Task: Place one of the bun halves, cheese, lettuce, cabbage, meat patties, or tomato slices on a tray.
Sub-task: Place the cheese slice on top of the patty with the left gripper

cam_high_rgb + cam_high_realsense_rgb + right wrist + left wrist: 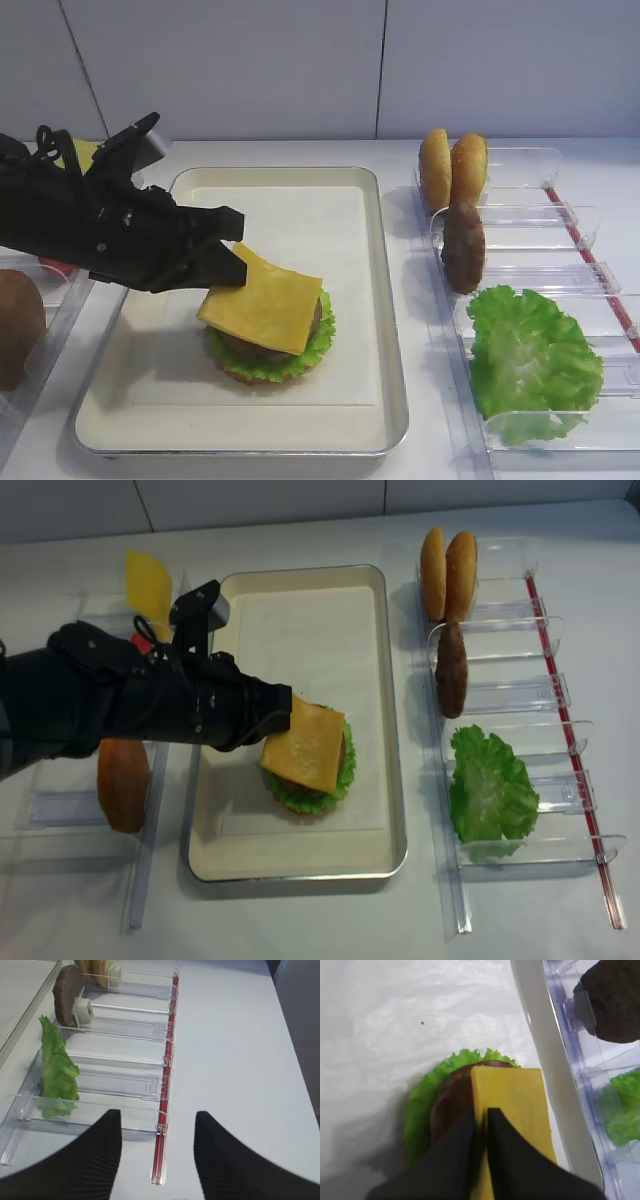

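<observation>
Closest to the lens in the left wrist view, the left hand (481,1125) pinches the near edge of the cheese (515,1110) between its two black fingers, jaws drawn tight on the thin slice. The cheese lies tilted over a stack on the tray (390,300): a meat patty (451,1100) on a ruffled lettuce leaf (420,1110), with a bun half just visible beneath at the stack's front edge in the exterior high view. The slice's far part rests on the patty while its gripped edge is lifted. The stack sits on the tray's white paper liner (300,220), near the tray's middle. The right hand (157,1160) hangs over the desk (240,1060) with its fingers spread apart and nothing between them. To the right of the tray, clear plastic bins (560,215) hold two bun halves (452,168) standing on edge, another meat patty (463,247) upright just in front of them, and more lettuce (528,355). Left of the tray, a paler yellow slice (148,585) and a brown bun (122,783) stand in other bins.
</observation>
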### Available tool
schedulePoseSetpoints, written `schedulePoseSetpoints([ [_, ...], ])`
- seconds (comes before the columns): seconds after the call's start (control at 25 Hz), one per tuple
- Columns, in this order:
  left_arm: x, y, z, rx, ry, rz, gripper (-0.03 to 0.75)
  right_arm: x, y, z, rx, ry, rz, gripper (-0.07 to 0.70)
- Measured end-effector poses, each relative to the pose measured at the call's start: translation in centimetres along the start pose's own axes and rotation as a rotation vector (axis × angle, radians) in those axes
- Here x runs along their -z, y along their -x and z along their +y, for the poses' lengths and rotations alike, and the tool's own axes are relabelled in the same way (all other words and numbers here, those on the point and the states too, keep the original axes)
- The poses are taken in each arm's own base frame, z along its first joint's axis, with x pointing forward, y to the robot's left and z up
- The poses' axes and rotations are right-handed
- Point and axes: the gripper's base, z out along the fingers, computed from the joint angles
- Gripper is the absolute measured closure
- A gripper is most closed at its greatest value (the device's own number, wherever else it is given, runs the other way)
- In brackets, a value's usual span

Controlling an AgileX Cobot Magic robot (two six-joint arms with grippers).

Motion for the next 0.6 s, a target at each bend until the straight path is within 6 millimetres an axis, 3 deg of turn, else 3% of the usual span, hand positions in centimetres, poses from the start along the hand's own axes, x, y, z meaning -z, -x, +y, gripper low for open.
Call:
schedulePoseSetpoints([
  [0.12, 0.00, 0.01, 0.01, -0.002, 0.001, -0.001, 0.610, 0.00, 0.00, 0.00, 0.000, 0.000, 0.000, 0.263],
  [0.4, 0.00, 0.10, 0.10, -0.005, 0.011, -0.011, 0.174, 0.00, 0.00, 0.00, 0.000, 0.000, 0.000, 0.263],
  [0.6, 0.00, 0.18, 0.17, -0.028, 0.019, -0.019, 0.115, 0.00, 0.00, 0.00, 0.000, 0.000, 0.000, 0.263],
])
